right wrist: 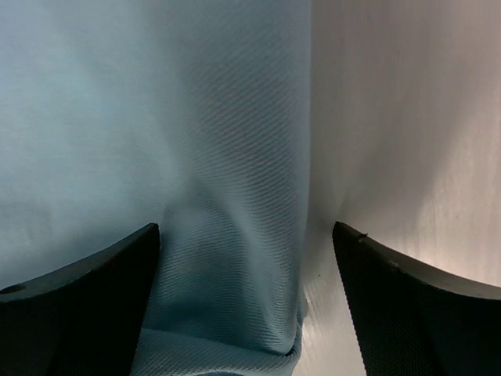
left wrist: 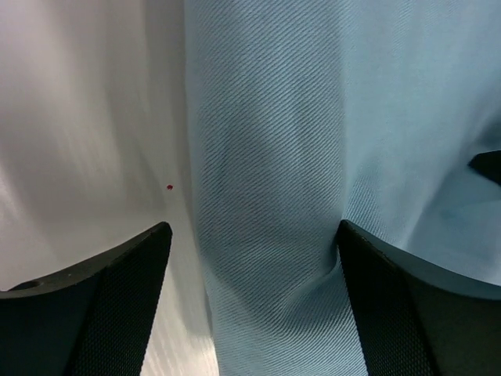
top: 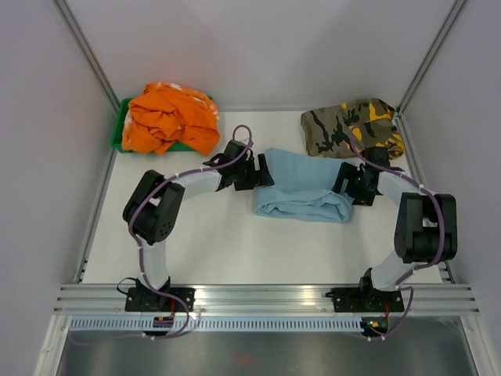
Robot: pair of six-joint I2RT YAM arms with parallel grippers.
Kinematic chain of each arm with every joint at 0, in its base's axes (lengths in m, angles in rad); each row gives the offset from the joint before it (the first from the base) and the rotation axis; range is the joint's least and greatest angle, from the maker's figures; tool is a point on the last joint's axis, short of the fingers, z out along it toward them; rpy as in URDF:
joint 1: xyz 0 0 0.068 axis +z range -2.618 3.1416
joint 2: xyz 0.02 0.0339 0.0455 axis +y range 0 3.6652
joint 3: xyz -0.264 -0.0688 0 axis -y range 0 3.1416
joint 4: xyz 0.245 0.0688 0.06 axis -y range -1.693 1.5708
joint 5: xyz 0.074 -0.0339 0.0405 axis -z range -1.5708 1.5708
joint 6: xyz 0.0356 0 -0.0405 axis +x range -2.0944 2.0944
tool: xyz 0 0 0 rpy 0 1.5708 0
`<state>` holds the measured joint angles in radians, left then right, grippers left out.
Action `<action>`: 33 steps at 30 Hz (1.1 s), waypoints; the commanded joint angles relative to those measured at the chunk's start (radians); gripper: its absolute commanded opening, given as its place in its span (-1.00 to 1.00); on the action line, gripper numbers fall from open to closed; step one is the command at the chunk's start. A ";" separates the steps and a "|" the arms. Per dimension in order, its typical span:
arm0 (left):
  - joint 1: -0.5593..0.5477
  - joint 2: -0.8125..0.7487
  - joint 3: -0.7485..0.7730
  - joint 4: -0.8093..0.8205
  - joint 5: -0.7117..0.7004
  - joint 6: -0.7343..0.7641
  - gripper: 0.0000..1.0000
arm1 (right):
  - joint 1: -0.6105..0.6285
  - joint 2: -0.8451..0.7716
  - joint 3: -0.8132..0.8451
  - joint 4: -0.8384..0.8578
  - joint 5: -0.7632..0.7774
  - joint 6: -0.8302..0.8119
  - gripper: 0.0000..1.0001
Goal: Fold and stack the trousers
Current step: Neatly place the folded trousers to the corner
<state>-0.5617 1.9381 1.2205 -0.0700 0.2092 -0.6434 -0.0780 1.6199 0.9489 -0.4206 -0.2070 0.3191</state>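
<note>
Left end effector [left wrist: 252, 229] and right end effector [right wrist: 246, 227], both spread, straddle opposite trousers [top: 301, 186] edges.

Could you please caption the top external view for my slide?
Left gripper and right gripper, both open, flank the folded trousers.

Plain pale grey walls [top: 258, 47] stand on three sides of the white flat tabletop [top: 227, 251]. A silver ribbed aluminium rail [top: 266, 294] runs along its near edge.
</note>
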 commanded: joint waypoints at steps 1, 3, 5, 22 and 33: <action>-0.018 0.027 0.024 0.100 0.056 -0.030 0.80 | -0.002 0.030 -0.044 0.091 -0.038 0.005 0.93; -0.023 0.042 0.017 0.121 0.071 -0.042 0.61 | -0.002 0.047 -0.073 0.143 -0.101 0.021 0.83; -0.023 0.059 0.005 0.157 0.091 -0.053 0.39 | -0.002 0.073 -0.091 0.192 -0.146 0.038 0.69; -0.023 -0.211 0.068 0.191 0.035 0.134 -0.95 | -0.003 -0.213 0.043 0.229 -0.148 0.153 -0.99; -0.053 0.071 0.523 0.421 0.046 -0.054 -0.95 | -0.187 0.145 0.750 0.068 -0.124 0.031 -1.00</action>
<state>-0.5880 1.8919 1.6169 0.1814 0.2581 -0.6178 -0.1822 1.6279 1.5360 -0.3534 -0.3706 0.4030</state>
